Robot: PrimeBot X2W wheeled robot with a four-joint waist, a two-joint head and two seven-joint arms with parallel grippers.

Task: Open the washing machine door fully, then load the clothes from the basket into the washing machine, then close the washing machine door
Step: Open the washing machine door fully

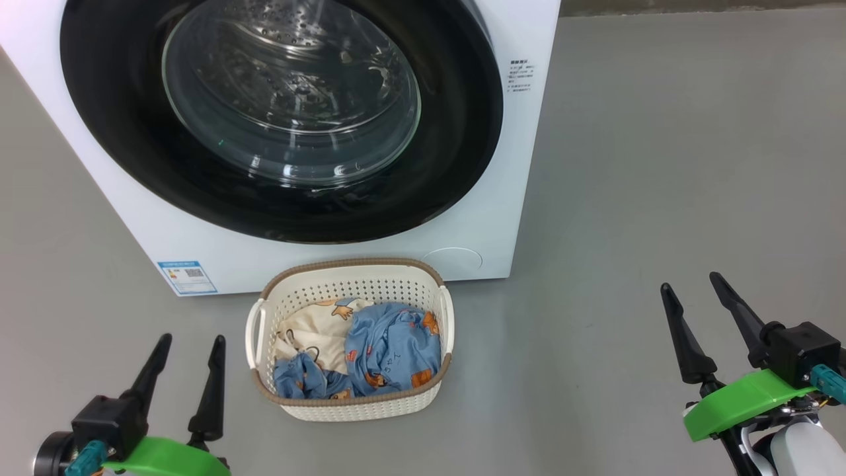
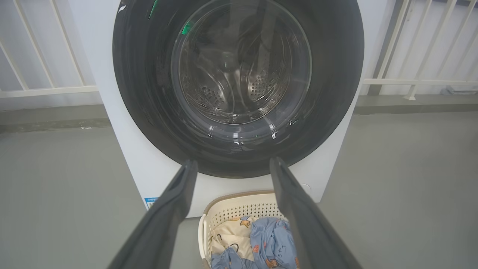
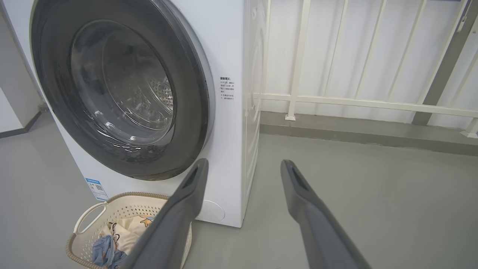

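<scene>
Left tool [image 1: 192, 338], right tool [image 1: 689, 281]: fingers spread wide, both empty.

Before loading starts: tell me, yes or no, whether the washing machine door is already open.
No. The washing machine door sits shut, flush against the washing machine front.

We identify a laundry area: a white front-loading washing machine [image 1: 522, 172] stands on a bare grey floor [image 1: 661, 165], with a basket [image 1: 360, 406] of clothes [image 1: 393, 347] before it and a white railing [image 3: 358, 104] behind.
</scene>
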